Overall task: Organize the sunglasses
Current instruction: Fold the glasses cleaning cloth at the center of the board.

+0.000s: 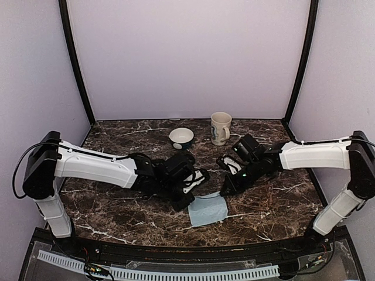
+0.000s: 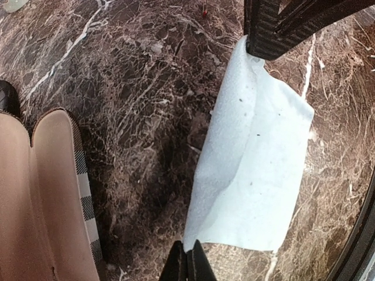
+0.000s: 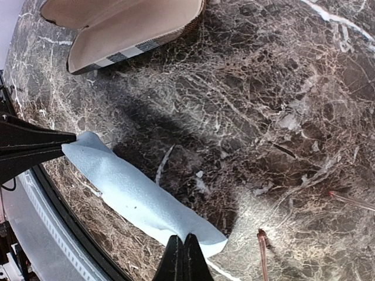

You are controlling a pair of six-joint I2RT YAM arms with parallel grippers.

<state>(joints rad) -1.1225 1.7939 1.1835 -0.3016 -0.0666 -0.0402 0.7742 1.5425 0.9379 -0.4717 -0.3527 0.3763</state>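
Where the sunglasses lie: I cannot make out the lenses in any view. Two thin wire ends (image 3: pixel 262 240) low on the right of my right wrist view may be their arms. That would put them on the counter (image 1: pixel 275 205) just beside my right pincer (image 3: pixel 181 259), under that wrist.
Sunglasses, handling: light, I judge. The thin wire bends easily, and the lenses would scratch and slide on polished stone.
Sunglasses, hold: gently at the bridge or a hinge corner of the frame, not on a lens and not far out on an arm.
Cleaning cloth (image 1: pixel 208 209): pale blue and soft, hanging loosely between my two pincers near the counter's front edge.
Right pincer: closed tight on one end of the cloth.
Left pincer (image 2: pixel 187 264): closed tight on the opposite end.
Checkered case (image 2: pixel 58 187): open with its beige lining up, just beside the cloth and under my left arm. It is likely where the sunglasses go.
Mug (image 1: pixel 221 127) and bowl (image 1: pixel 181 138): at the back, well apart from the work.
Risk: both pincers are full, so the cloth must be let go before either can reach the frame.
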